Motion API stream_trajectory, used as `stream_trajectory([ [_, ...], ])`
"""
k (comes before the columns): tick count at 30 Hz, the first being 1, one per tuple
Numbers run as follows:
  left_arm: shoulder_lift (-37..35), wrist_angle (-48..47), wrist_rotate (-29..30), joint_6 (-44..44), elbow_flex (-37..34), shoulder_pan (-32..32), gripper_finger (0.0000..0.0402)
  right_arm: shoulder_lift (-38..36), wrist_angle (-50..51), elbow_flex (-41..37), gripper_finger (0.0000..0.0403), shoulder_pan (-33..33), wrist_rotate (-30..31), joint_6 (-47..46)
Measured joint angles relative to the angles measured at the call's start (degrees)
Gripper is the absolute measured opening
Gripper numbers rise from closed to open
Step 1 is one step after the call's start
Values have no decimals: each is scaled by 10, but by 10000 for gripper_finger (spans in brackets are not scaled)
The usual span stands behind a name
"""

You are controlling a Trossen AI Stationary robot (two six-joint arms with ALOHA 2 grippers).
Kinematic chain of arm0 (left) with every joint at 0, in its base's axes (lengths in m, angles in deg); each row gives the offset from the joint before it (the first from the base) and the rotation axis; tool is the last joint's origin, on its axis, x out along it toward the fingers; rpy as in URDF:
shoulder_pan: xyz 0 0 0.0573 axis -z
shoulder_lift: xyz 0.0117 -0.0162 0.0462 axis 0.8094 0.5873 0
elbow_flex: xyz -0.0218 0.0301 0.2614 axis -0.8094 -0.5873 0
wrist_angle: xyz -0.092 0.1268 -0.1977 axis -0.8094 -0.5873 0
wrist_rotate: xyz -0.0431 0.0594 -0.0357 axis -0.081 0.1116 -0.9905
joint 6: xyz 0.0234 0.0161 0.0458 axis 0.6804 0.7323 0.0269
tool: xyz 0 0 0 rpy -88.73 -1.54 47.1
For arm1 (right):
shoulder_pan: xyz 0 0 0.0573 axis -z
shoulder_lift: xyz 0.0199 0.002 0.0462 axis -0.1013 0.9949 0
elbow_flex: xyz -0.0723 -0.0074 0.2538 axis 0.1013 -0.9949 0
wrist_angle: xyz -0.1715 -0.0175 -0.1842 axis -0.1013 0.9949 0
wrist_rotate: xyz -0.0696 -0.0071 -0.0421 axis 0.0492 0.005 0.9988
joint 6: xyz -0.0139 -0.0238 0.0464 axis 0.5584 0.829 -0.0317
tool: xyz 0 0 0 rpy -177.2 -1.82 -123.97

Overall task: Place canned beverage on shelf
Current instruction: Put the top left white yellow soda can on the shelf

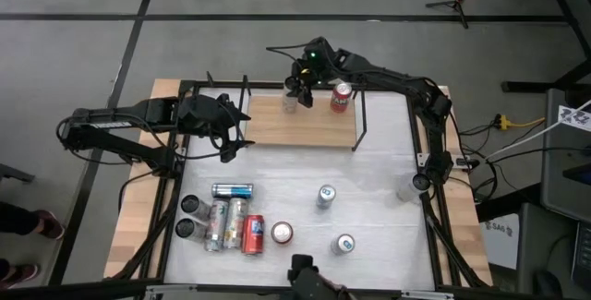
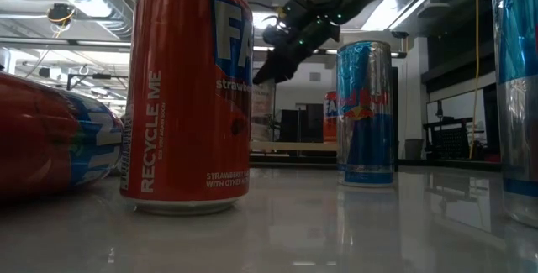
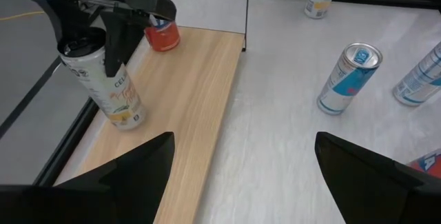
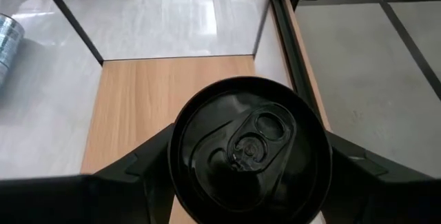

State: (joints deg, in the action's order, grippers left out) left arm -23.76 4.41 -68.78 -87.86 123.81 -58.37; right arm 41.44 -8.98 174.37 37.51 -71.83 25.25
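Right fingers: the right gripper (image 1: 292,88) is closed round a pale, black-topped can (image 3: 103,79), one dark finger on each side of its upper body.
Held can: upright, over the back edge of the shelf (image 1: 300,120); whether its base touches the board I cannot tell.
Left fingers: the left gripper (image 1: 231,136) has its fingers spread wide with nothing between them, at the shelf's left end.
Shelf: light-wood board with thin black rod uprights, at the back of the white counter (image 1: 369,175).
Red can (image 1: 341,97): upright on the shelf's back right part, well apart from the held can.
Other cans: a cluster (image 1: 226,222) at the counter's front left, some lying down; two blue-and-silver cans (image 1: 326,196) stand alone further right.
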Motion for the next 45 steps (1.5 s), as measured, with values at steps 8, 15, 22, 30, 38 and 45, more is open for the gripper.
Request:
stream_trajectory([
  [8, 0, 0, 0, 0, 0, 0, 344, 0, 1, 0, 257, 3, -5, 0],
  [15, 0, 0, 0, 0, 0, 0, 344, 0, 2, 0, 257, 2, -5, 0],
  [22, 0, 0, 0, 0, 0, 0, 344, 0, 2, 0, 257, 2, -5, 0],
  [30, 0, 0, 0, 0, 0, 0, 344, 0, 3, 0, 257, 2, -5, 0],
  [38, 0, 0, 0, 0, 0, 0, 344, 0, 6, 0, 257, 2, -5, 0],
  [45, 0, 0, 0, 0, 0, 0, 344, 0, 12, 0, 257, 2, -5, 0],
])
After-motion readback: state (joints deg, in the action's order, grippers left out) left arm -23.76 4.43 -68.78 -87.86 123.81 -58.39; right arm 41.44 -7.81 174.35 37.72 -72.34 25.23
